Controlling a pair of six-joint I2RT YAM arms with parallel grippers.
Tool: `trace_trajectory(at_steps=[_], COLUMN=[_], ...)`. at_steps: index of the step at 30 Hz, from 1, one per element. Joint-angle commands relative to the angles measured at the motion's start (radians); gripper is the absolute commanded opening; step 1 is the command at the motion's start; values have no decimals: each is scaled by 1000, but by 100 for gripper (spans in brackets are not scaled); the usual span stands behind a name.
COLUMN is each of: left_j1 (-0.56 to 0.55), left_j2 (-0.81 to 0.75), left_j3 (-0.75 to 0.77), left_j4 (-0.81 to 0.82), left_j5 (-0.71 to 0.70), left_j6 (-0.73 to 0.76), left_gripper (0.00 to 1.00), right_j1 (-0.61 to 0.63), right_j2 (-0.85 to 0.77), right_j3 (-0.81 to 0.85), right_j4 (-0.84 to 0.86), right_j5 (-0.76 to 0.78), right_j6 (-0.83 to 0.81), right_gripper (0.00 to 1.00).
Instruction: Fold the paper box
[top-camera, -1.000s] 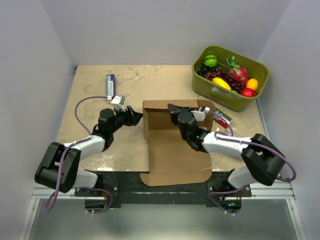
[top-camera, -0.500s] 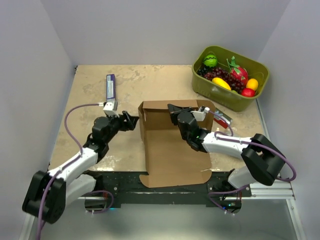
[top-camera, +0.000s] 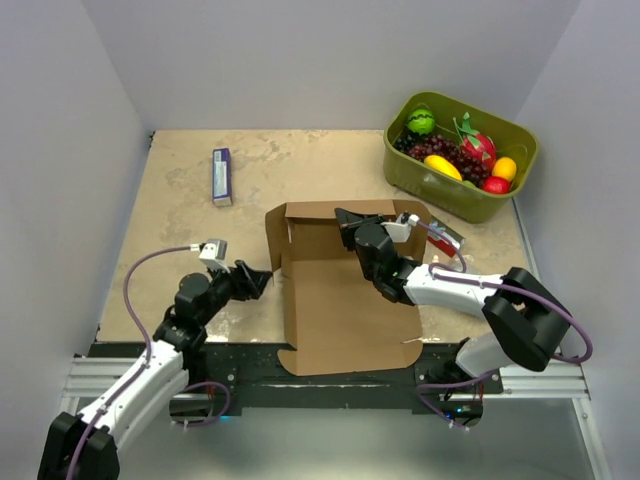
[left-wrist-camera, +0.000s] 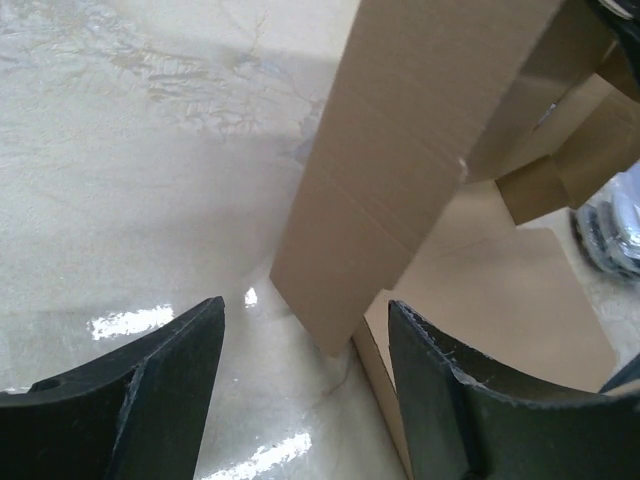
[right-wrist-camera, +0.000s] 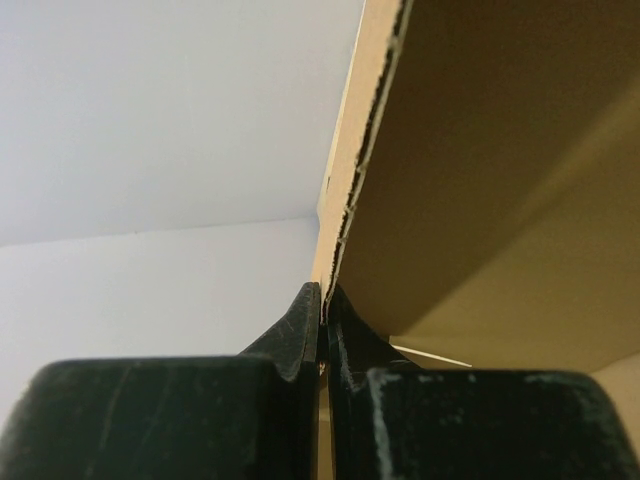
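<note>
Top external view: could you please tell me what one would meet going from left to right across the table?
purple-and-white packet → left gripper → paper box → green fruit bin

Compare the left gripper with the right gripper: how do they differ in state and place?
The left gripper has its jaws open and holds nothing; the right gripper has its jaws shut on a raised wall of the paper box. The left gripper sits outside the box, facing its left flap; the right gripper reaches over the box's floor. Both are black.
</note>
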Motion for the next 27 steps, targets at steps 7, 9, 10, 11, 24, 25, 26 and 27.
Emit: trace_trajectory(at_steps=[7,9,10,11,24,25,26,27], left_j1=[-20,-24,-27,-29,-126,-130,-130,-133], left_j2=[42,66,72,85,220,224,233,238], left_j3=[-32,-34,-34,-34,-37,-34,-35,-34], left_j4=[51,62,68,72,186,184,184,186], left_j5=[136,128,126,126,68,59,45,40], left_j6=[-29,-29,-26,-29,-34,-32,-29,-27], left_gripper=[75,75,75,75,74,70,68,66], right_j1=[10,10,10,10,8,10,8,8], right_j2=[4,2,2,1,7,8,8,7], right_j3=[-29,-31,-31,-31,-31,-31,-29,-29], right_j4=[-94,-96,-94,-96,-94,-94,-94,-94], right_j5=[34,36,34,34,31,30,30,28], right_j6=[-38,-38,-38,-39,-38,-36,-38,-38], right_gripper=[0,0,0,0,0,0,0,0])
